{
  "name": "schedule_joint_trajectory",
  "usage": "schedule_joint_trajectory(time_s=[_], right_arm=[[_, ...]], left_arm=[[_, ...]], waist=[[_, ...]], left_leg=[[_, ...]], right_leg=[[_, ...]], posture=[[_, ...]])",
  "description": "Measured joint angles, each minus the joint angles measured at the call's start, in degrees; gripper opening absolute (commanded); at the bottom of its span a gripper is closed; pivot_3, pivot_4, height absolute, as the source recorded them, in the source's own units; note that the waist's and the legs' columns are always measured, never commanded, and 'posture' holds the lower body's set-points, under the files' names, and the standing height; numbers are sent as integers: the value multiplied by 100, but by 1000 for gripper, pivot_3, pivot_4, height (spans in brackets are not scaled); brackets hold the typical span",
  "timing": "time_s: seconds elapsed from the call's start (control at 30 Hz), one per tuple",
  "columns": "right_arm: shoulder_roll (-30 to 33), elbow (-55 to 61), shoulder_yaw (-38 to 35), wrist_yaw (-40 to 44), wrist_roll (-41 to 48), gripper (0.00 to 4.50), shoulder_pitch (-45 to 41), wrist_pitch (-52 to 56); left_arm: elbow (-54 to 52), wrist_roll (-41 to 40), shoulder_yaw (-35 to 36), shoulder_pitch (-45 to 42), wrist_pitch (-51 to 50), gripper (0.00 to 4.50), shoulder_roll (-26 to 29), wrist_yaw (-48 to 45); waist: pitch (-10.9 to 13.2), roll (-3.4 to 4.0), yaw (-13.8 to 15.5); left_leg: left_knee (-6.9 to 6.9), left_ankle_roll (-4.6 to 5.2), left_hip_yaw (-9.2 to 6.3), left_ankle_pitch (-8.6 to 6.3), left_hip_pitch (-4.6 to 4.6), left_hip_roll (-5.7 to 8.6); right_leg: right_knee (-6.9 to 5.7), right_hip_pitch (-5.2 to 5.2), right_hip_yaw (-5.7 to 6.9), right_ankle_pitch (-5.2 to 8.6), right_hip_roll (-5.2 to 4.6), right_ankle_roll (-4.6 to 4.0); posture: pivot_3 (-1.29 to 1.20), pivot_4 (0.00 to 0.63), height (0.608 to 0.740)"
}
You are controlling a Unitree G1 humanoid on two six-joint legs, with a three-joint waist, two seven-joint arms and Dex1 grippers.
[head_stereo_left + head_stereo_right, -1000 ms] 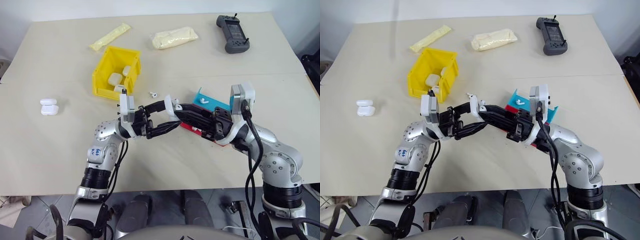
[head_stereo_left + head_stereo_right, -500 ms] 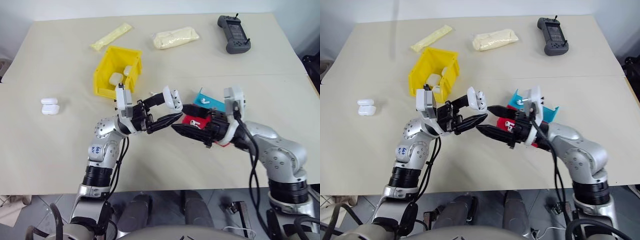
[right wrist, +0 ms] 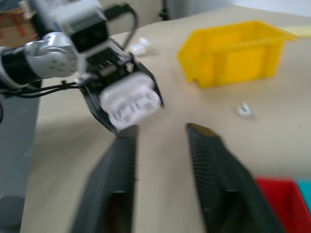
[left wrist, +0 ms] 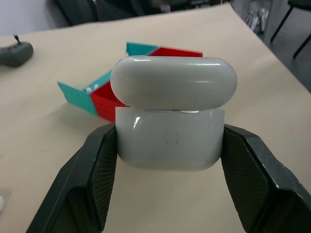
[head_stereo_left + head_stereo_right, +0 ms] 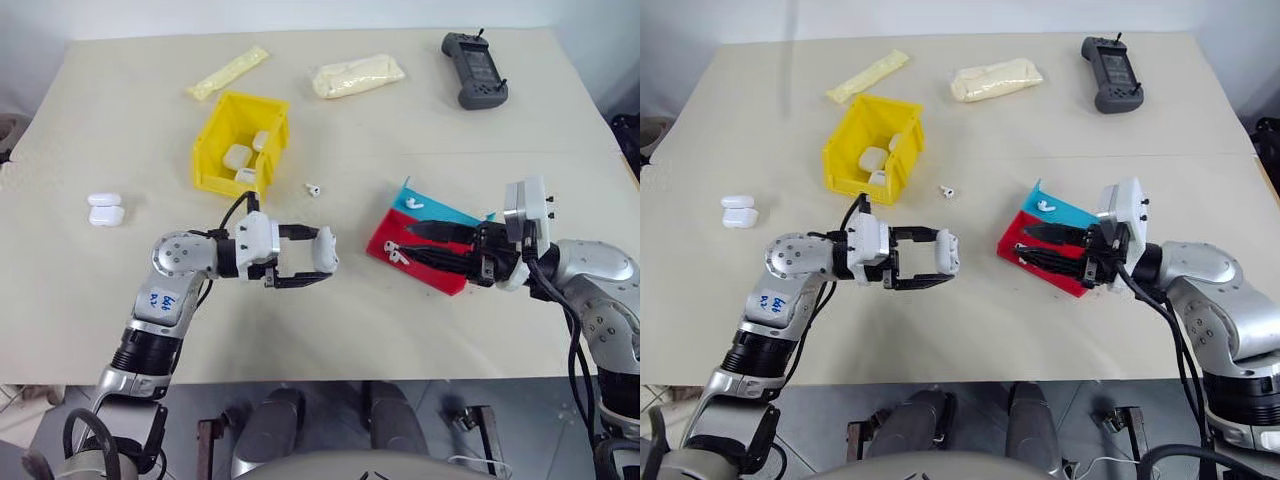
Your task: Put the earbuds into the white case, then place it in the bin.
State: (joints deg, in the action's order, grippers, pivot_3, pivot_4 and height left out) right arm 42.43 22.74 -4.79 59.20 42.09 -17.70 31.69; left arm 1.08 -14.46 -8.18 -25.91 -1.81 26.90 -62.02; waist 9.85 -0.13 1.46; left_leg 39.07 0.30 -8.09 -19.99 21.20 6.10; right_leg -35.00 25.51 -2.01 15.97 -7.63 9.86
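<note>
Between the arms: grippers drawn apart since before | left gripper (image 5: 322,262) jaws grip white case (image 4: 171,116) | right gripper (image 5: 412,240) jaws narrow, empty

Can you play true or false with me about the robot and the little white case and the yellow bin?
1. The left gripper is holding a white case. True.
2. The yellow bin has nothing in it. False: white cases lie inside it.
3. A tiny earbud lies on the table beside the bin. True.
4. The right gripper is holding the black controller. False: the controller lies at the far edge of the table, and the right gripper is over the red and blue tray.
5. One white case sits on the table to the left of the bin. True.
</note>
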Motion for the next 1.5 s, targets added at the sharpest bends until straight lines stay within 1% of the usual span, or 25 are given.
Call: schedule_joint_trajectory(time_s=[0.03, 0.07, 0.23, 0.37, 0.47, 0.57, 0.73, 0.83, 0.9, 1.0, 1.1, 1.17, 1.27, 1.3, 1.37, 1.4, 1.5], right_arm=[[-33, 67, 95, 14, -4, 169, -63, -7], [-56, 97, 211, 14, -14, 77, -154, -5], [-472, 116, 930, -199, -291, 77, -883, 131], [-687, 90, 1281, -365, -506, 77, -1031, 272], [-697, -23, 1420, -474, -759, 77, -1046, 335], [-447, -84, 1395, -451, -942, 77, -903, 330], [-9, -226, 955, -267, -1001, 77, -344, 196], [-81, -299, 594, -331, -871, 77, 41, 203], [-309, -251, 212, -509, -642, 77, 230, 201], [-399, -126, -228, -725, -467, 677, 519, 190], [-588, 98, -573, -892, -352, 1641, 854, -11], [-721, 195, -732, -1028, -229, 2308, 898, -46], [-837, 401, -744, -1164, -186, 3311, 901, -173], [-895, 462, -725, -1202, -190, 3592, 901, -214], [-950, 543, -643, -1253, -272, 4304, 905, -373], [-955, 564, -631, -1275, -329, 4484, 912, -447], [-1110, 565, -605, -1448, -622, 4484, 901, -776]], left_arm=[[2, 31, -24, -43, -43, 2797, -12, 39], [1, 46, -38, -75, -97, 2797, -25, 81], [-76, 106, -310, -249, -536, 2797, -263, 289], [-226, 129, -382, -265, -754, 2797, -316, 421], [-318, 147, -418, -273, -867, 2797, -346, 520], [-350, 145, -408, -272, -920, 2797, -339, 565], [-414, 90, -317, -150, -855, 2797, -300, 566], [-627, -71, -183, -24, -633, 2797, -357, 558], [-774, -178, -93, 164, -495, 2797, -356, 550], [-938, -397, 161, 599, -446, 2797, -348, 605], [-1211, -806, 855, 1197, -528, 2797, -365, 1003], [-1303, -950, 1322, 1446, -714, 2797, -363, 1424], [-1385, -993, 1905, 1672, -1083, 2797, -413, 2266], [-1386, -997, 2053, 1698, -1173, 2797, -443, 2503], [-1388, -1032, 2323, 1714, -1324, 2797, -527, 2943], [-1388, -1057, 2425, 1709, -1384, 2797, -578, 3121], [-1216, -1104, 2652, 1341, -1654, 2797, -644, 3689]], waist=[[1, -1, 2], [1, -1, 2], [1, -1, -10], [1, -2, -12], [1, -1, -11], [1, -2, 8], [2, -3, 2], [2, -4, -9], [2, -3, -23], [2, -3, -3], [2, -3, -14], [2, -3, -3], [2, -3, 2], [2, -3, 7], [2, -4, 18], [2, -4, 19], [1, -9, 28]], left_leg=[[0, 0, 0, 0, 1, 0], [1, 0, -1, 0, 1, 1], [0, -1, -2, 0, 0, -3], [0, 1, -2, -1, 2, 2], [1, 1, -2, -1, 2, 3], [2, 1, -4, -1, 2, 4], [1, 2, -3, -1, 2, 2], [0, 1, 2, -1, 1, -1], [-2, 0, 4, -2, -2, -5], [-1, 0, 2, -1, -3, -3], [-2, 0, 3, -2, -4, -4], [0, 0, 3, -1, -6, -3], [0, 0, 3, -1, -7, -2], [0, 0, 2, -1, -7, -2], [1, 1, 2, -2, -6, 4], [1, 3, 2, -2, -6, 5], [3, 1, 0, -2, -5, 3]], right_leg=[[1, 0, 1, 0, 0, 0], [1, 0, 1, 0, -1, 0], [-5, 1, 3, 0, 3, 1], [-10, 1, 2, -1, -1, 1], [-8, 0, 2, -1, -2, 1], [-6, 0, 4, -1, -2, 1], [-7, -1, 3, -1, -2, 2], [-3, 1, 1, -1, 0, 2], [-3, 1, -1, -1, 4, 2], [-3, 0, -1, -1, 3, 1], [-3, 0, -5, -1, 3, 2], [-2, 0, -5, -1, 3, 2], [-3, -1, -5, -1, 3, 2], [-4, -1, -5, -1, 3, 2], [-3, -2, -5, -1, -2, 2], [-3, -2, -5, -1, -4, 1], [-3, -2, -2, -1, -1, 2]], posture=[[0, 150, 740], [0, 150, 740], [0, 150, 740], [0, 150, 740], [0, 150, 740], [0, 150, 740], [0, 150, 740], [0, 150, 740], [0, 150, 740], [0, 150, 740], [0, 150, 740], [0, 150, 740], [0, 150, 740], [0, 150, 740], [0, 150, 740], [0, 150, 740], [0, 150, 740]])
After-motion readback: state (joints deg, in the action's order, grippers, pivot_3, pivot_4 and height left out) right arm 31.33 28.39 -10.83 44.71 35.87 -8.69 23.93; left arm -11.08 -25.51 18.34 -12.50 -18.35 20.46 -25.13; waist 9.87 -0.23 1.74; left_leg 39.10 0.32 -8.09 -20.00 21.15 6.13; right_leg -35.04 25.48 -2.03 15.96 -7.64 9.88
